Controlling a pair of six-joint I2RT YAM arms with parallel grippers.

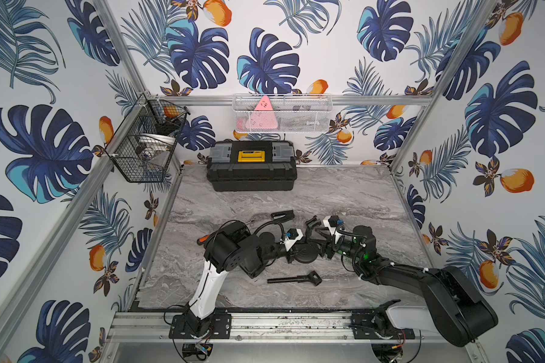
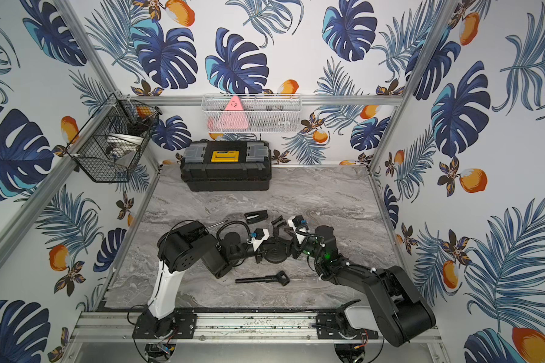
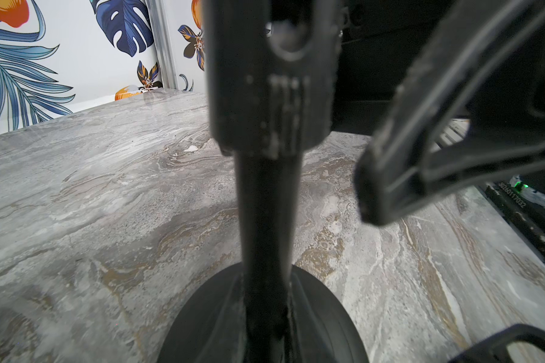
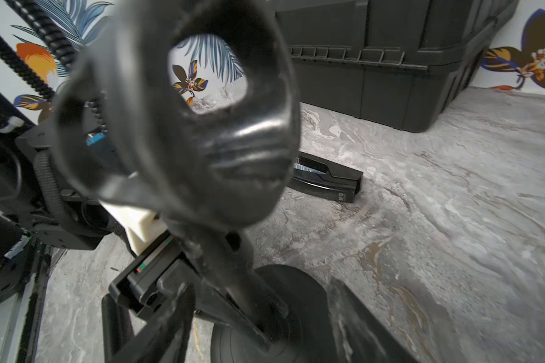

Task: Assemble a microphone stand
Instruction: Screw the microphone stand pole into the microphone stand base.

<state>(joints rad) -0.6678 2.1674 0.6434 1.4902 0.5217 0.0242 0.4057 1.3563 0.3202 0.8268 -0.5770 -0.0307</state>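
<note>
The stand's round black base (image 1: 306, 256) sits on the marble table, and a black pole (image 3: 265, 220) rises upright from it. The pole ends in a ring-shaped head (image 4: 208, 103), which also shows in a top view (image 1: 312, 223). My left gripper (image 1: 296, 253) is shut on the pole low down, just above the base (image 3: 221, 323). My right gripper (image 4: 260, 289) comes in from the right. Its fingers (image 4: 359, 323) stand on either side of the pole's upper part, with gaps showing, so it is open. A loose black rod with a knob end (image 1: 296, 278) lies in front of the base.
A black clip piece (image 1: 282, 215) lies on the table behind the stand and also shows in the right wrist view (image 4: 328, 182). A black toolbox (image 1: 251, 166) stands against the back wall. A wire basket (image 1: 145, 141) and a white mesh shelf (image 1: 282, 114) hang on the walls.
</note>
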